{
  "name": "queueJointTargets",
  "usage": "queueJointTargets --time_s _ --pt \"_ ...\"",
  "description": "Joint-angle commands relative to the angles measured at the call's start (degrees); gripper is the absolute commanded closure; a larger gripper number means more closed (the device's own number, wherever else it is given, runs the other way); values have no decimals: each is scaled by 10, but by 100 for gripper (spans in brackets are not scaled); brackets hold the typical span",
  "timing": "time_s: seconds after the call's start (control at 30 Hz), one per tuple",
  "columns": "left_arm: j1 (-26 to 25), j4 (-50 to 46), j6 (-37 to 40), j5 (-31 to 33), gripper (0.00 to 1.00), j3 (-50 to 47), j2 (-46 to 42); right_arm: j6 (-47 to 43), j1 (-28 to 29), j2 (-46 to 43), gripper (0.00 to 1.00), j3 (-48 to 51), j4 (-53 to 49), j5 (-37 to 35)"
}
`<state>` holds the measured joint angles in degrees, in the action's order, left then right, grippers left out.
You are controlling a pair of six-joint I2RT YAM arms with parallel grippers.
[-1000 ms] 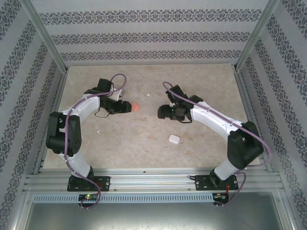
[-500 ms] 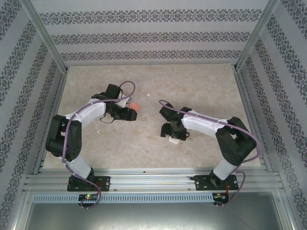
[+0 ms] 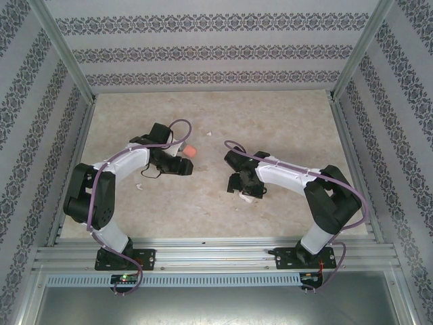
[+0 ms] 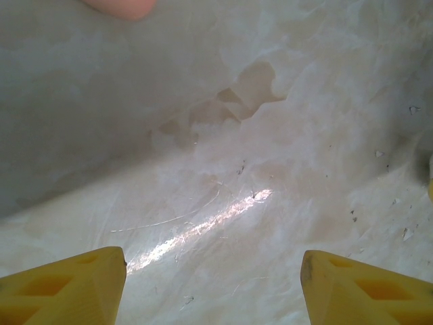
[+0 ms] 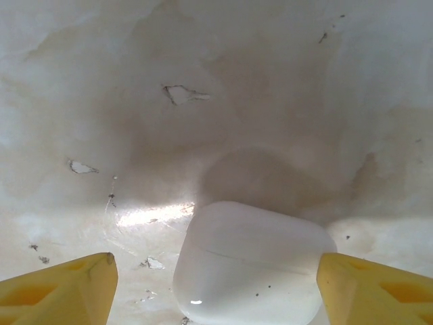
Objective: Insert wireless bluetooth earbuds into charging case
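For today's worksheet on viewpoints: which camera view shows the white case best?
The right wrist view: the white case lies large and close between the tips of the open right claw. The top view gives it small, partly hidden under the right arm.

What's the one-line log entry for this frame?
left gripper: open, orange-red case ahead | right gripper: open, white case between its jaws

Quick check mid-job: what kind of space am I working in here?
Probably a lab robot cell, not a home: aluminium frame along the near edge, patterned wallpaper panels as walls, and a marble-look tabletop.
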<state>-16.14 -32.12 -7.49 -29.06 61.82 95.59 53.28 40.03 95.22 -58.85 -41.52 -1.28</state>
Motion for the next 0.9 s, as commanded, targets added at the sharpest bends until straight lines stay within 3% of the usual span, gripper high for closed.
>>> queueJointTargets --time_s 0.0,0.3,0.4,0.57,0.87 --pt "-7 12 6 -2 31 -5 -14 3 5 -21 22 -10 -24 -36" --pt "-17 24 11 -18 31 -12 -14 -54 2 -71 23 -5 -28 -31" --pt "-18 24 12 -19 31 -14 -17 -22 -19 -82 23 18 -59 -12" --pt "-20 30 10 -21 31 -17 -16 38 -31 -126 22 91 9 22" --pt "-28 26 11 -19 30 -13 -15 41 -23 -70 21 83 56 45"
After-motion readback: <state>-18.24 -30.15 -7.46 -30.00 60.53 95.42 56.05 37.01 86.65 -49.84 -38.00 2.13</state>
